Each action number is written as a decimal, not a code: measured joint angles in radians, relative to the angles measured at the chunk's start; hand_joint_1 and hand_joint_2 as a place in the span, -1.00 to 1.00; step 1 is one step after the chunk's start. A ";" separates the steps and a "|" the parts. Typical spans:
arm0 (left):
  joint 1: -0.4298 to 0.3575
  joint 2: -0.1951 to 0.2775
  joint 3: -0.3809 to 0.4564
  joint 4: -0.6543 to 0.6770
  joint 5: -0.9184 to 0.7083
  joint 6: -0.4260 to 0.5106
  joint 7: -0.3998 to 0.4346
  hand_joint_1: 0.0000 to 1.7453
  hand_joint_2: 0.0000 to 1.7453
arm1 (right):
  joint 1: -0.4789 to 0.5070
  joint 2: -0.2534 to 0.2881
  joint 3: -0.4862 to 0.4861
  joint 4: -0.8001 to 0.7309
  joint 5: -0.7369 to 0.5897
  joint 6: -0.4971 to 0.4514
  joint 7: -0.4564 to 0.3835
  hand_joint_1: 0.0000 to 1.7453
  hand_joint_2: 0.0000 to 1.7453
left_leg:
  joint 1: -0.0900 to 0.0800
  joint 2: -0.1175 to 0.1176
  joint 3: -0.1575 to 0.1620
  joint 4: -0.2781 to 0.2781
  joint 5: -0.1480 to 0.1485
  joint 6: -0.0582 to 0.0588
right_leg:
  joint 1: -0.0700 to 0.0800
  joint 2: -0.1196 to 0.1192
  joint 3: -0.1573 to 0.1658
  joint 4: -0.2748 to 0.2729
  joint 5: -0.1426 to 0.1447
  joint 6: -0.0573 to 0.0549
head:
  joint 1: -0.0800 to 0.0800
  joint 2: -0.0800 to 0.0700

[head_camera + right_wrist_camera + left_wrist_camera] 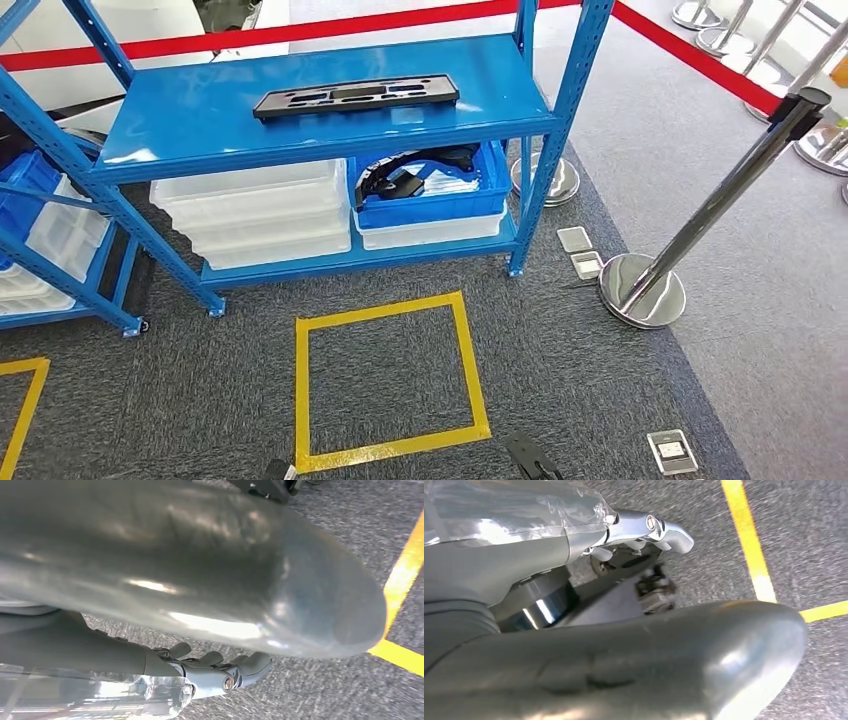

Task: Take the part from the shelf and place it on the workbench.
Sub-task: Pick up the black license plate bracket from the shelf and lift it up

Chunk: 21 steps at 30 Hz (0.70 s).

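Note:
The part [356, 97] is a long flat black plastic piece with several cutouts, lying on the top board of the blue shelf [200, 135] ahead of me. Both arms hang low, far from it. My left hand [614, 630] hovers over grey carpet and a yellow tape line, fingers [646, 530] loosely apart and nothing in them. My right hand [200, 605] likewise hangs above the carpet beside yellow tape, its fingers [220, 672] slightly bent and holding nothing.
On the lower board stand a blue bin [430, 190] of dark parts and stacked clear bins [255, 215]. A yellow tape square [385, 375] marks the carpet before the shelf. A chrome stanchion [642, 290] with red belts stands right; another blue rack [40, 240] stands left.

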 joint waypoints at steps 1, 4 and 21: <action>0.000 0.000 0.000 0.000 0.000 0.000 0.000 -1.00 -1.00 | -0.001 0.000 0.000 0.000 0.000 0.000 0.000 -1.00 -1.00 | -0.003 -0.001 0.006 -0.017 -0.002 0.004 | 0.001 0.000 0.001 -0.001 -0.002 0.007 | -0.001 0.000; 0.001 0.000 0.000 0.000 0.000 0.000 0.000 -1.00 -1.00 | -0.002 0.000 0.000 0.000 0.000 0.000 0.000 -1.00 -1.00 | -0.007 -0.002 0.010 -0.029 -0.008 0.026 | -0.001 -0.002 0.006 -0.002 -0.009 0.026 | 0.011 0.000; -0.002 0.002 0.000 0.002 0.029 0.016 -0.017 -1.00 -1.00 | 0.012 -0.025 -0.048 0.000 -0.190 -0.034 -0.053 -1.00 -1.00 | -0.022 -0.004 0.067 -0.009 -0.079 0.020 | 0.012 -0.003 -0.046 0.004 0.037 -0.016 | 0.054 0.000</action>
